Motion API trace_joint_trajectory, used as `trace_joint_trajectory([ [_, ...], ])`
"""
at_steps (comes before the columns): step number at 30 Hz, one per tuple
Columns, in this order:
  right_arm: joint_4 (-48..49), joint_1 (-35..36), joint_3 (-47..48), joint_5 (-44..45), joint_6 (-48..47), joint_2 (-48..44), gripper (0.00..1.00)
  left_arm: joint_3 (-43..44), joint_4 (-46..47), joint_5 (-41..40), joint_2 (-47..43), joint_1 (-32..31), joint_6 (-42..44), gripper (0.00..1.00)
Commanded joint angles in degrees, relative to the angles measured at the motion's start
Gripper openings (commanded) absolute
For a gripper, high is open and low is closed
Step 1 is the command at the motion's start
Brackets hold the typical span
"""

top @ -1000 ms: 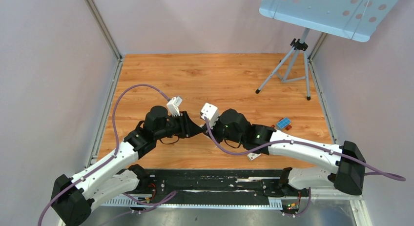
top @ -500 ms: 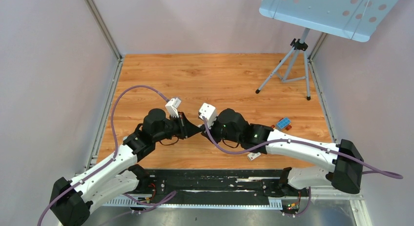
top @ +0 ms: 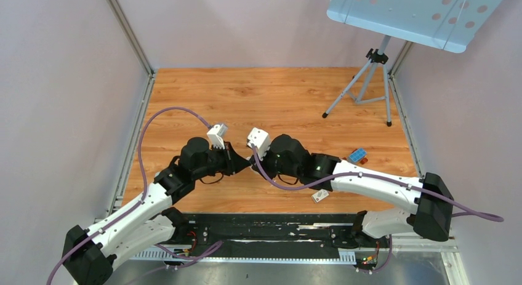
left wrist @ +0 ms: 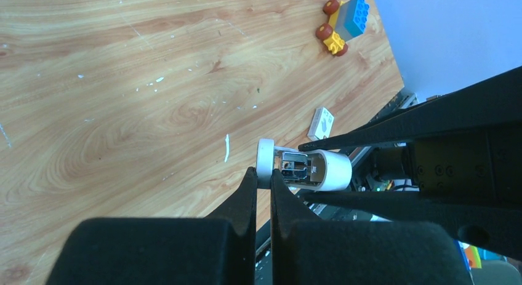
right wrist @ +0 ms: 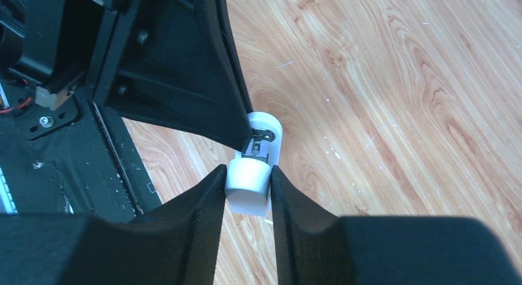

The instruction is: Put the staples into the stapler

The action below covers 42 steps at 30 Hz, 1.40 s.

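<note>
Both grippers hold the stapler [left wrist: 306, 169] in the air above the wooden table [top: 271, 100]. My left gripper [left wrist: 263, 173] is shut on its thin white flap. My right gripper [right wrist: 248, 171] is shut on the rounded white body of the stapler [right wrist: 248, 178]. The stapler is spread open, and its metal inner channel [left wrist: 294, 168] shows between the two white parts. In the top view the fingertips meet at mid-table [top: 248, 164] and hide the stapler. No separate grey staples block shows in any view.
A small white box with a red mark [top: 319, 196] lies near the front edge, and it also shows in the left wrist view [left wrist: 321, 123]. A blue and yellow toy [top: 356, 156] sits to the right. A tripod [top: 364, 91] stands at the back right. A black rail [top: 265, 226] runs along the front.
Both arms have shifted slightly to the left together, still holding the stapler between them. The left gripper has closed, and the right grip looks about unchanged.
</note>
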State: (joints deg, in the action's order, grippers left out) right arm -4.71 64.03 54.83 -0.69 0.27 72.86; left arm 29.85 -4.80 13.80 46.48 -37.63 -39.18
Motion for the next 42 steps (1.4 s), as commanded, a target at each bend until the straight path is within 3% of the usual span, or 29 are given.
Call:
trace_joint_trajectory([
  [1, -1.27, 0.87, 2.97, 0.39, 1.04, 1.58, 0.3, 1.77, -0.8, -2.22, -0.95, -0.03, 1.3, 0.0],
  [5, -2.0, 0.84, 3.43, 0.6, 0.95, 1.99, 0.13, 2.14, -1.68, -2.74, -0.94, -0.06, 1.6, 0.0],
  [8, -1.9, 0.84, 2.52, 2.9, 0.96, 1.28, 0.07, 2.7, -3.08, -3.92, -0.89, -0.02, 1.46, 0.0],
  [12, -1.83, 0.85, -0.55, 4.45, 0.57, -1.11, 0.08, 3.32, -4.88, -5.68, -0.91, 0.66, 0.24, 0.0],
  [21, 0.3, 0.85, -9.66, 4.04, 1.12, -8.06, 0.11, 3.03, -2.18, -0.58, -2.7, 7.25, -5.33, 0.0],
  [29, 3.84, 0.88, -17.27, 3.39, 2.91, -12.3, 0.15, 3.85, -0.66, 1.31, -4.9, 7.85, -8.85, 0.0],
  [33, 3.98, 0.83, -17.91, 3.52, 3.18, -12.98, 0.23, 2.64, 1.91, 3.15, -5.12, 7.83, -10.42, 0.0],
  [42, 1.92, 0.85, -16.26, 2.92, 4.32, -15.42, 0.59, 0.87, 3.18, 4.88, -7.45, 7.88, -13.13, 0.0],
])
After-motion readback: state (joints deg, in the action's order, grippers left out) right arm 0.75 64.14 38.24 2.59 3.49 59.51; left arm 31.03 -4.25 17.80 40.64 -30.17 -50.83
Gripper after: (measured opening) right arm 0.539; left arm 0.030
